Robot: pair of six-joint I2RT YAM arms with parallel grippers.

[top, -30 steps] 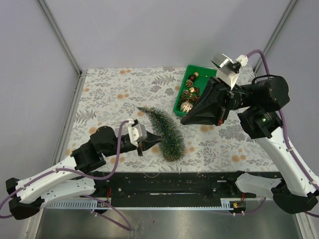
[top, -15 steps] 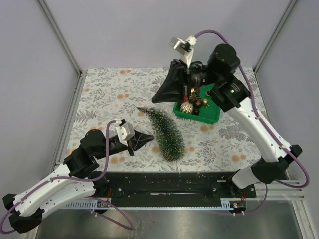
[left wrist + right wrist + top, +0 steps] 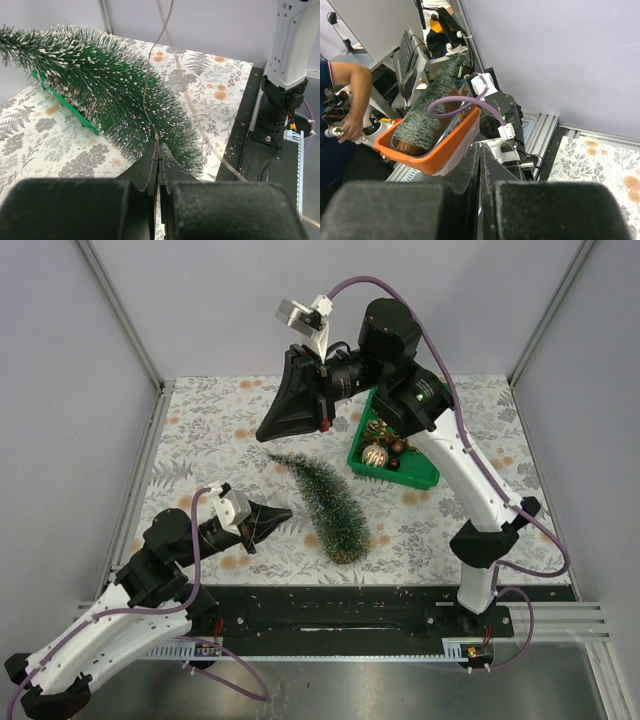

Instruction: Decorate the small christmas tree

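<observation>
The small christmas tree (image 3: 328,505) lies on its side on the floral table, tip toward the back left and base toward the near edge. My left gripper (image 3: 286,512) hangs raised just left of its middle. In the left wrist view the left gripper (image 3: 159,146) is shut on a thin wire strand (image 3: 146,85), which rises across the tree (image 3: 110,90) and out of the top of the frame. My right gripper (image 3: 263,434) hangs raised above the table, behind the tree's tip. Its jaws (image 3: 480,146) are shut; whether they pinch the strand does not show.
A green bin (image 3: 420,478) of gold and dark ornaments stands at the back right of the tree. The black mounting rail (image 3: 350,605) runs along the near edge. Grey walls with metal posts close in the table. The right wrist view looks off the table at an orange basket (image 3: 435,150).
The right arm has swung left from over the green bin to above the table behind the tree's tip. The left gripper has drawn back a little to the left, away from the tree.
</observation>
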